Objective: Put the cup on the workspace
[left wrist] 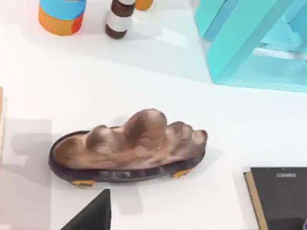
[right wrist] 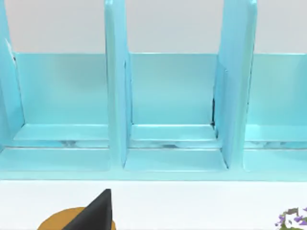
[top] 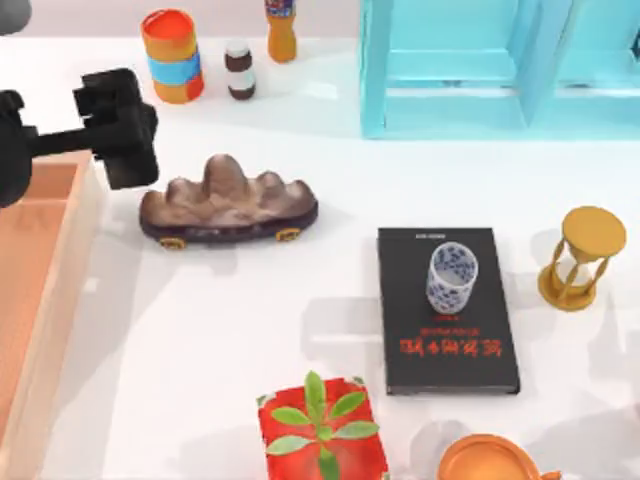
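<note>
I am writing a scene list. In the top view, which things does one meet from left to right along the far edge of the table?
Orange can with blue band → small brown bottle → orange bottle → turquoise rack.

- The cup (top: pixel 452 277) looks like glossy glazed porcelain.
- The book (top: pixel 446 310) has a matt black cover.
- The desk (top: pixel 220 330) is smooth and white.
- The tray (top: pixel 40 280) looks like pale wood.
- The rock ornament (top: pixel 228 198) is glossy brown, on a dark base.

One cup (top: pixel 452 276), one book (top: pixel 446 309) (black), one hourglass (top: pixel 582 258).
</note>
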Robot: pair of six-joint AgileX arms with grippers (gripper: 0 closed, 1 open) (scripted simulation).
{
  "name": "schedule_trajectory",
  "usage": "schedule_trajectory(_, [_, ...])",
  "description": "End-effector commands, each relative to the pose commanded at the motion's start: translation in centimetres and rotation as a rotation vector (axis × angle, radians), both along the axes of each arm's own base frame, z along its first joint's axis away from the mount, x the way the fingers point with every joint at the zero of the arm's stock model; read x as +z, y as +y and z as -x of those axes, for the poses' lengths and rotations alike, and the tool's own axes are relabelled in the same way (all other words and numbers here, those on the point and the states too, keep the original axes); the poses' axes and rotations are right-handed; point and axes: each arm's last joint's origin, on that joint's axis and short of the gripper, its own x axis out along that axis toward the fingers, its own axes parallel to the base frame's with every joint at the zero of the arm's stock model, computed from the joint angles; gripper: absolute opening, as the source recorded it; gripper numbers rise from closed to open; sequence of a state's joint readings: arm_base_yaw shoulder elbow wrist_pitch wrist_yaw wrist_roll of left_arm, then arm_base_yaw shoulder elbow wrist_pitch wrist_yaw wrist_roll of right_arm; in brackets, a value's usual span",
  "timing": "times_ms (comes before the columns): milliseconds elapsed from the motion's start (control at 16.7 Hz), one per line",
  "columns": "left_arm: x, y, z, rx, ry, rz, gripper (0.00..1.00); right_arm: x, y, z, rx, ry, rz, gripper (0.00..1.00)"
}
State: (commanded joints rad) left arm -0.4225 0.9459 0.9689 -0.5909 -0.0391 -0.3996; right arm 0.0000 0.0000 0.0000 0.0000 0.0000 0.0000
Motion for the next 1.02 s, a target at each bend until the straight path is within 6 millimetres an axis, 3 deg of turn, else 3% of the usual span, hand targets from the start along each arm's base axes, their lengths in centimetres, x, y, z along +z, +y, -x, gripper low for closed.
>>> schedule_trajectory(240, [3.1, -7.3, -5.4, -0.036, 0.243, -0.017, 1.0, 0.0, 0.0, 0.0, 0.0, 0.0, 0.0, 1.0])
schedule_trajectory(420, [3.0, -14.2, -8.5, -0.038, 0.394, -0.073, 1.0, 0.0, 0.0, 0.0, 0.0, 0.0, 0.0, 1.0])
schedule_trajectory(720, [-1.1, -25.2, -10.2, -0.011, 0.557, -0.21, 1.0, 0.0, 0.0, 0.0, 0.0, 0.0, 0.0, 1.0])
schedule_trajectory(840, [-3.3, -28.5, -9.8, 0.004, 0.592, -0.265, 1.0, 0.0, 0.0, 0.0, 0.0, 0.0, 0.0, 1.0])
schedule_trajectory(1020, [-6.2, -31.8, -9.0, 0.022, 0.621, -0.331, 1.0, 0.0, 0.0, 0.0, 0.0, 0.0, 0.0, 1.0])
